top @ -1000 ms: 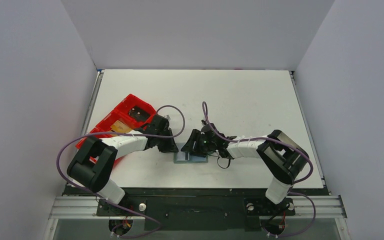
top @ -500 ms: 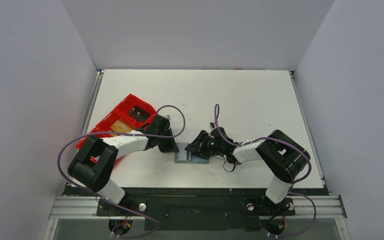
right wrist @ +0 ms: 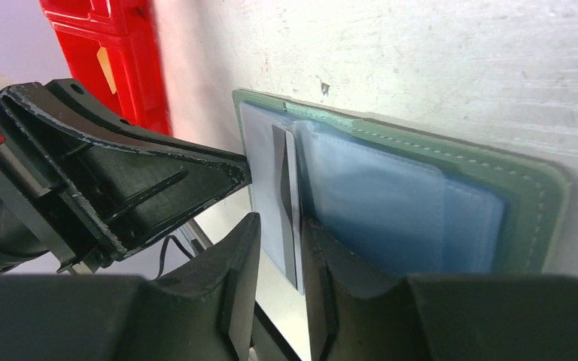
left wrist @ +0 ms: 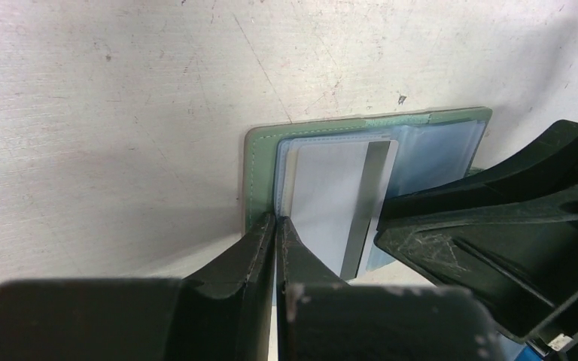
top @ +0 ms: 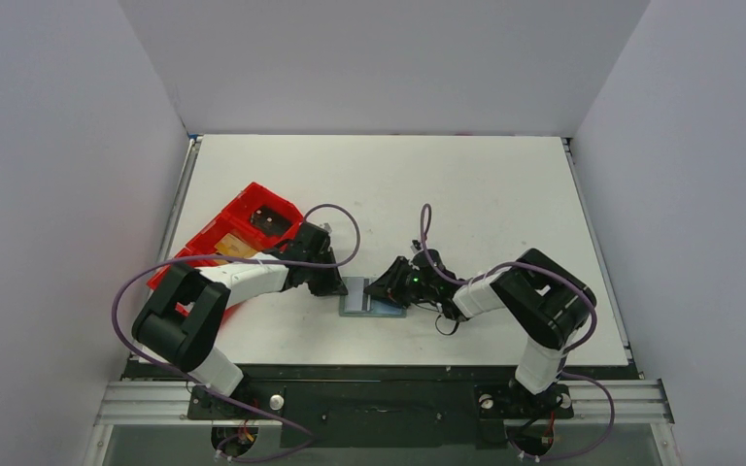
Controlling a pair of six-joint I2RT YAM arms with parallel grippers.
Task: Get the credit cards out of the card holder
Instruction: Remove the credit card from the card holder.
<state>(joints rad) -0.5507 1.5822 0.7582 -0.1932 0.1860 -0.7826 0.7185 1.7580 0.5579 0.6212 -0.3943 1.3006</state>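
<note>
1. On the white table [top: 466,194], the open card holder [top: 357,301] lies between the 2 grippers.
2. The left gripper [left wrist: 277,226] is closed, its tips at the holder's green edge; if they slip, the holder may drag along.
3. The right gripper [right wrist: 278,226] has its jaws narrowly apart astride 1 pale card [left wrist: 331,195]. I cannot tell whether they grip it, so it may slide free.

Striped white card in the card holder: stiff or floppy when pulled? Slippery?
Likely stiff: the white card lies flat, edges straight. Probably slippery: smooth, thin face at the right tool. The card holder looks soft and light, so may drag along.
</note>
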